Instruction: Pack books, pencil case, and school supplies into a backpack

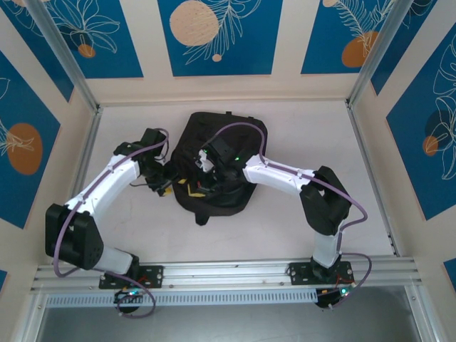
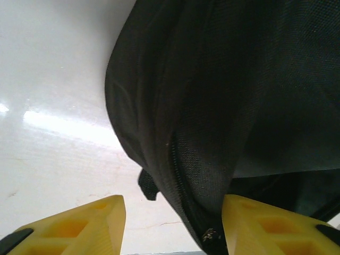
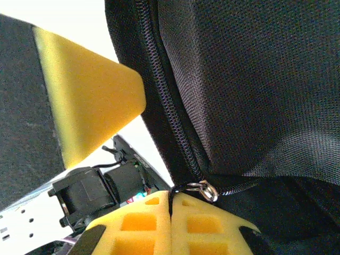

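The black backpack [image 1: 214, 128] lies flat in the middle of the white table. My right gripper [image 3: 171, 199] is shut on the zipper pull, whose metal ring [image 3: 205, 190] sits at the yellow fingertips where the zipper [image 3: 169, 101] bends. My left gripper [image 2: 172, 228] is open at the backpack's left edge. Black fabric and zipper [image 2: 183, 196] lie between its fingers, close to the right finger [image 2: 265, 226]. In the top view both grippers meet at the bag's lower left, left gripper [image 1: 166, 187] and right gripper [image 1: 191, 184]. The books, pencil case and school supplies are out of view.
The white tabletop [image 1: 306, 135] is bounded by patterned walls with metal posts [image 1: 367, 64] at the back corners. An aluminium rail [image 1: 228, 274] carrying both arm bases runs along the near edge. The left gripper's yellow finger [image 3: 90, 101] is close beside the right wrist.
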Controlling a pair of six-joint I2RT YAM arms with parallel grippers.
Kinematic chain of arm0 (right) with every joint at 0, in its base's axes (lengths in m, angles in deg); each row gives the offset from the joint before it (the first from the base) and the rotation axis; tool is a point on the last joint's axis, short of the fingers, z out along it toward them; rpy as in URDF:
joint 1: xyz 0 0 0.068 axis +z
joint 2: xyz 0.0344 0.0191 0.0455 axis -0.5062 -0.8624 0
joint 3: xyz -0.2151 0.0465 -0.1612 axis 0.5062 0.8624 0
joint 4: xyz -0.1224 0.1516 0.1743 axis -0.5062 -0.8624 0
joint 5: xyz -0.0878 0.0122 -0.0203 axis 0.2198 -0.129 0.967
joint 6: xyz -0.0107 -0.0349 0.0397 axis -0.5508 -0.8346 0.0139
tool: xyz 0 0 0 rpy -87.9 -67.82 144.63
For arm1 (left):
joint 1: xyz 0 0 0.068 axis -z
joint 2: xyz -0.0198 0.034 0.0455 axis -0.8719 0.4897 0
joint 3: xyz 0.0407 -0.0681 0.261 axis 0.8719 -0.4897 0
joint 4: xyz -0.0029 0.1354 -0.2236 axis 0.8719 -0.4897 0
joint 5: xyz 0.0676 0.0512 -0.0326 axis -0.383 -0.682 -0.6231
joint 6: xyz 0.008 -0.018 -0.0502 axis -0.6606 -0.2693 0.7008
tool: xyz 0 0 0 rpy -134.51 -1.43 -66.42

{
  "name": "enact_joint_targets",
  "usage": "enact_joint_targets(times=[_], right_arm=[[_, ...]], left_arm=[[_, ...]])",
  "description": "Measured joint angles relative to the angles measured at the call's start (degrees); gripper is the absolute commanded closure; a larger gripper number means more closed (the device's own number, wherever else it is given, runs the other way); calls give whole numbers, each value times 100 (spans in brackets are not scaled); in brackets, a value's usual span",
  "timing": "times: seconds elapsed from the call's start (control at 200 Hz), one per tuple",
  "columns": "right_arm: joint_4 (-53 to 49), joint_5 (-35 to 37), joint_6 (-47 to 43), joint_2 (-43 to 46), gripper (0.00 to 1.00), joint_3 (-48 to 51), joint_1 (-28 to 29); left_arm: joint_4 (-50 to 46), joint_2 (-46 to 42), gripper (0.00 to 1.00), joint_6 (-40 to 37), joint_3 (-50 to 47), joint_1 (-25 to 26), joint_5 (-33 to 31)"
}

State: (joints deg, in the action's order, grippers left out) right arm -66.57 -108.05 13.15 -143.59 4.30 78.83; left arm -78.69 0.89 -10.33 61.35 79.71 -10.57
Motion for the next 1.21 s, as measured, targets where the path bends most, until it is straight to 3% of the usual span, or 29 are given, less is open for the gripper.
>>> enact_joint_targets(times=[0.355, 0.385, 0.495, 0.875, 1.205], right_arm=[[-107, 81, -74, 31, 100, 0, 0], [-116, 85, -87, 39, 100, 0, 0], [-227, 85, -186, 61, 100, 0, 26], [-442, 114, -658, 446, 100, 573, 61], [-310, 105, -820, 1049, 100, 1193, -247]], left_arm=[[142, 98, 62, 118, -254, 66, 68], [151, 114, 67, 136, -299, 70, 66], [249, 184, 100, 184, -409, 85, 22], [201, 144, 100, 129, -348, 140, -260], [164, 24, 100, -39, -284, 162, -251]])
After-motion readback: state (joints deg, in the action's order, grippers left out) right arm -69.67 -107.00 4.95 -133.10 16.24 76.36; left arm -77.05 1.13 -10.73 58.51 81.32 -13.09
